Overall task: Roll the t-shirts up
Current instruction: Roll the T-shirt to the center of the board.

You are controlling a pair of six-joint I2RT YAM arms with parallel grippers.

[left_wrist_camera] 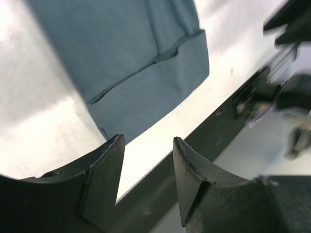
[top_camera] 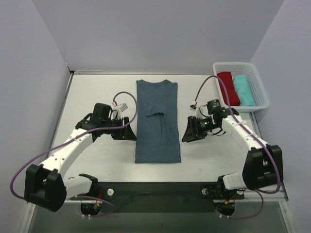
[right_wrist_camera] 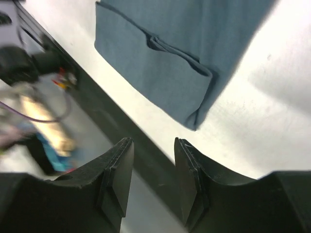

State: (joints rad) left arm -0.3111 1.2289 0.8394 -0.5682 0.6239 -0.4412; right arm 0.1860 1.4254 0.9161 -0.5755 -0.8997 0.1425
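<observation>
- Centre of the overhead view: the large slate-blue short-sleeved cloth t-shirt [top_camera: 158,121] lies flat on the white table [top_camera: 97,92]. It is folded into a long narrow strip, neck end toward the top of the frame and hem toward the bottom.
- Over to the upper right, and there's the white plastic slatted basket [top_camera: 263,92], well apart from the blue shirt. Two rolled tees lie in it side by side: the red rolled t-shirt [top_camera: 228,87] on its left, the turquoise rolled t-shirt [top_camera: 244,91] on its right.
- Left of the strip, the left end effector [top_camera: 125,132] hovers above the table, just beside the cloth edge. Its wrist view shows the black fingers [left_wrist_camera: 104,179] parted, with only table in the gap and the shirt's hem corner [left_wrist_camera: 146,63] above them in the frame.
- Right of the strip, the right end effector [top_camera: 190,131] mirrors it, near the opposite edge. Its fingers [right_wrist_camera: 116,179] stand moderately apart and hold nothing, and the shirt corner [right_wrist_camera: 194,39] lies beyond the tips.
</observation>
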